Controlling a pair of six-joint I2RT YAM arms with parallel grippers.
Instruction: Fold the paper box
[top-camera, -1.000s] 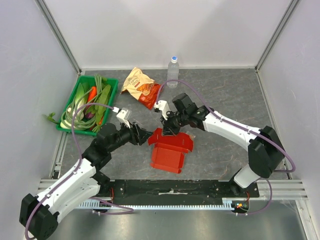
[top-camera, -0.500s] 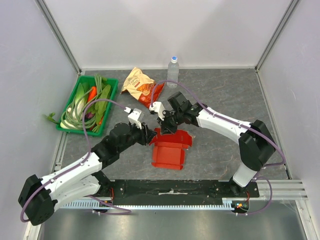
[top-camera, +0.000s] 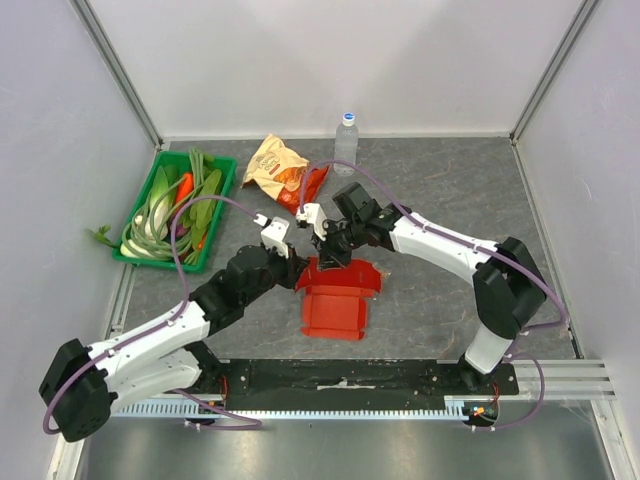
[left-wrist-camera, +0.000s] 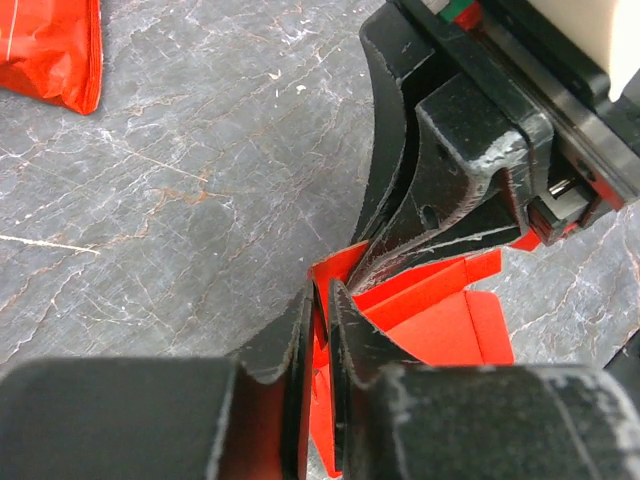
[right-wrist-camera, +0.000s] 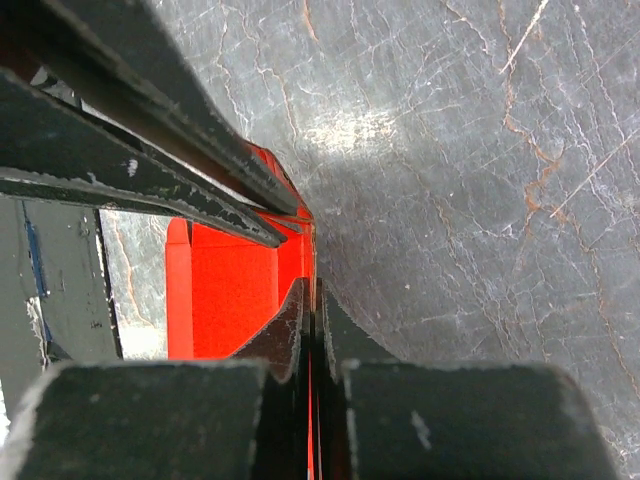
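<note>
The red paper box (top-camera: 335, 305) lies partly folded mid-table, its far flaps raised. My left gripper (top-camera: 300, 270) is at its upper left corner. In the left wrist view the left gripper (left-wrist-camera: 322, 292) has its fingers drawn in close on both sides of a red flap of the paper box (left-wrist-camera: 440, 320). My right gripper (top-camera: 328, 255) is at the far edge. In the right wrist view the right gripper (right-wrist-camera: 311, 290) is shut on a thin red wall of the paper box (right-wrist-camera: 230, 290). The two grippers nearly touch.
A green tray (top-camera: 228, 185) of vegetables sits at the left. An orange-and-red snack bag (top-camera: 280, 170) lies behind the grippers, and a water bottle (top-camera: 346, 140) stands by the back wall. White walls enclose the grey table on three sides.
My left gripper has moved right up to the box's corner and its jaws have closed in on a flap. The right gripper shifted slightly left, still holding the far edge.
</note>
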